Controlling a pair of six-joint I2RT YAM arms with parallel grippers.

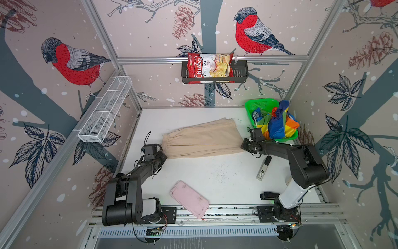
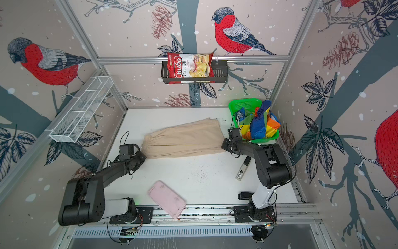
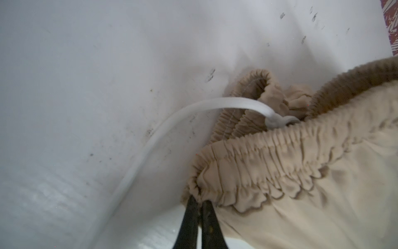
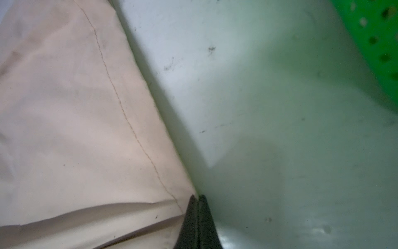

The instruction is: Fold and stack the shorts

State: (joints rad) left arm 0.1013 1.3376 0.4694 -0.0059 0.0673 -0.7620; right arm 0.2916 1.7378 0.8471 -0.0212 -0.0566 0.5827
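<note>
The beige shorts (image 1: 202, 138) lie long-axis left to right, the left gripper (image 3: 199, 199) pinching their near waistband corner, the right gripper (image 4: 197, 197) their near hem corner.

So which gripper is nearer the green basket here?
Right. The right gripper pinches a hem corner of the beige shorts, just beside the green basket but apart from it. The left gripper pinches the waistband corner at the shorts' opposite end.
</note>
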